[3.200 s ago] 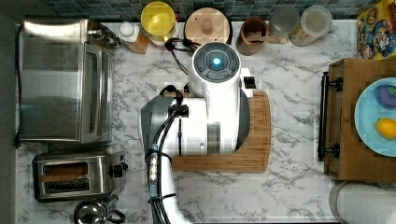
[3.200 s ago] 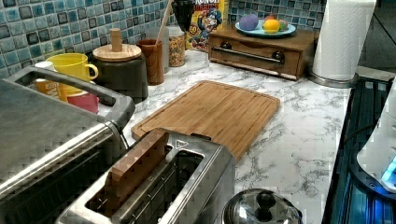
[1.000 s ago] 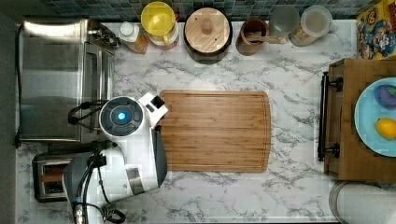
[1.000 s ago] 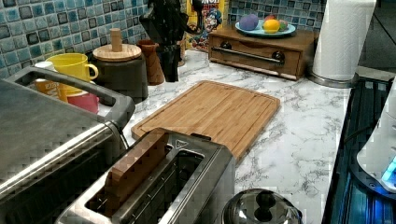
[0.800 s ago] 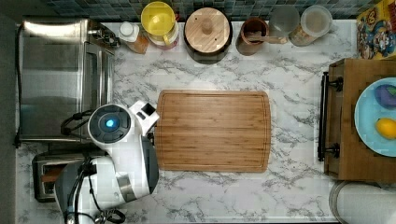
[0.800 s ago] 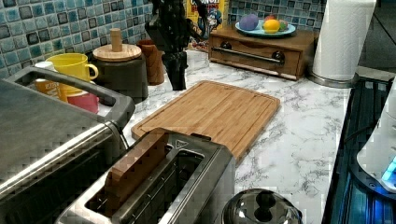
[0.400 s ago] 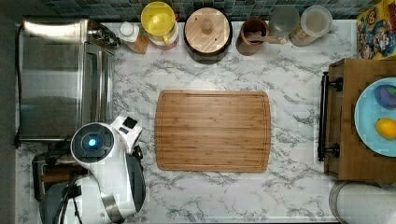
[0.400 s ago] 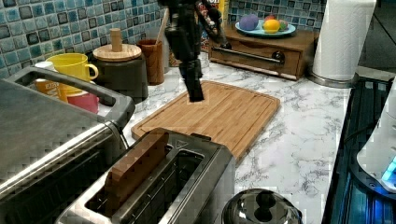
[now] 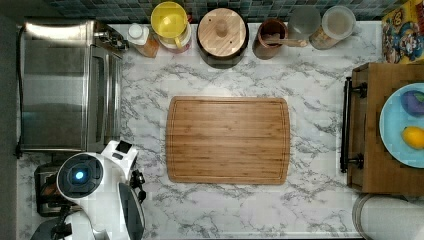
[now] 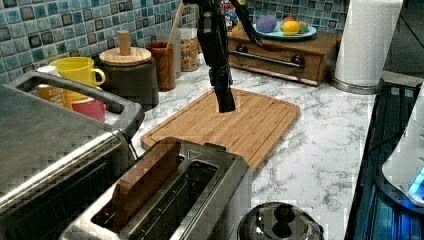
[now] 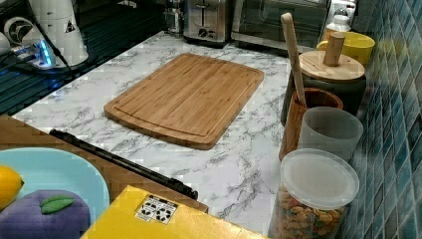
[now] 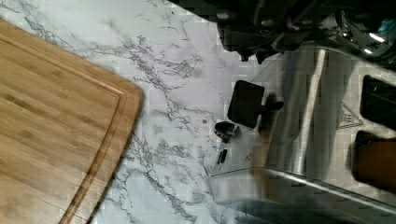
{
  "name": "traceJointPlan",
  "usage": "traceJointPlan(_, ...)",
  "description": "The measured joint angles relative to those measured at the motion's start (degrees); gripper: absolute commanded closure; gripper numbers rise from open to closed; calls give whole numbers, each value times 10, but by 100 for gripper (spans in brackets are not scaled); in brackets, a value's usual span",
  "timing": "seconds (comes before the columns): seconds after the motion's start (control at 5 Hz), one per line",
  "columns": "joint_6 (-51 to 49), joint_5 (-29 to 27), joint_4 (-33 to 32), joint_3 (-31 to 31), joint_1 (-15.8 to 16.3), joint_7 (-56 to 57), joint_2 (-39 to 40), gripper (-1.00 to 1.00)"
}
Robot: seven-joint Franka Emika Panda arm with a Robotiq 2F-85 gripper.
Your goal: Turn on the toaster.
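Above the board [image 10: 227,120] in the left view hangs the gripper [image 10: 224,100] (fingers together, gripping nothing), short of the toaster [image 10: 170,195] and its lever [image 12: 245,103].

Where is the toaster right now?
The toaster sits at the left view's bottom, between the toaster oven and the kettle, just short of the cutting board.

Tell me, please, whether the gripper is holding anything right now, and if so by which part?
Nothing appears held. In the left view the gripper hangs above the cutting board, short of the toaster; its lever is untouched.
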State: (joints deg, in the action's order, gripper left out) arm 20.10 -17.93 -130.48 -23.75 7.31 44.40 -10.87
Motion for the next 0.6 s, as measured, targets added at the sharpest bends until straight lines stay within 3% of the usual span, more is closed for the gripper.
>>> traceJointPlan(0.6, 79, -3, -15, -27, 4, -5, 35, 100)
